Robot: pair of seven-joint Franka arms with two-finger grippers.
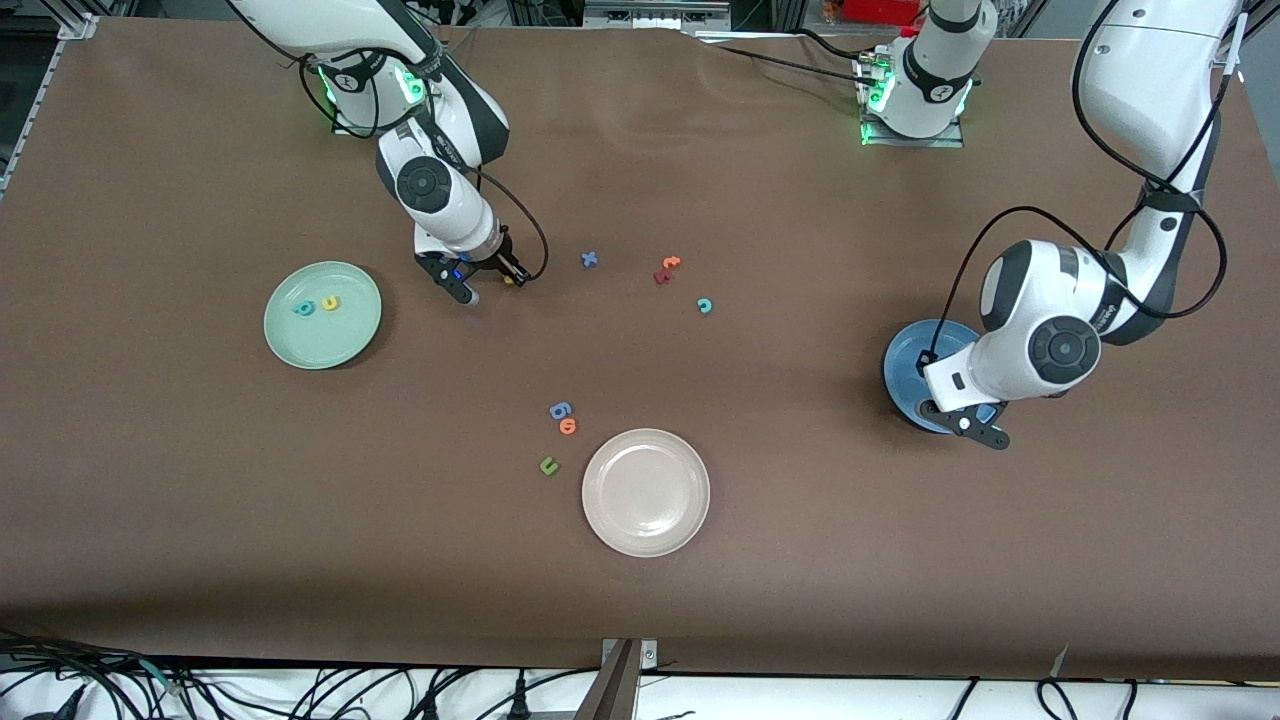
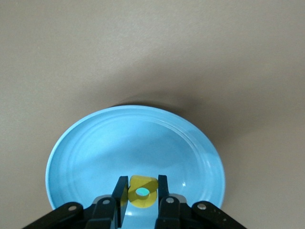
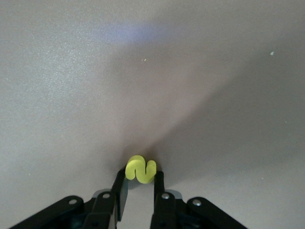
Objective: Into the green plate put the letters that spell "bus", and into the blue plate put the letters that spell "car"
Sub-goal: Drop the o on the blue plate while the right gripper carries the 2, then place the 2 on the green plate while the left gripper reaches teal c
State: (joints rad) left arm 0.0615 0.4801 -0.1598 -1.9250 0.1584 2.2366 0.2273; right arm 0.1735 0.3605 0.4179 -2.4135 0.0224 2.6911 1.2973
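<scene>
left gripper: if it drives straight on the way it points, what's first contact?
Likely the blue plate: the left gripper, shut on the yellow a, hangs right over its floor. Height above it unclear.

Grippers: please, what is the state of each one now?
Left gripper: shut on the yellow a, over the blue plate.
Right gripper: shut on the yellow s, at the table.

white glossy arms, dark grey joint bands, black looping cables, green base lights, black grippers.
</scene>
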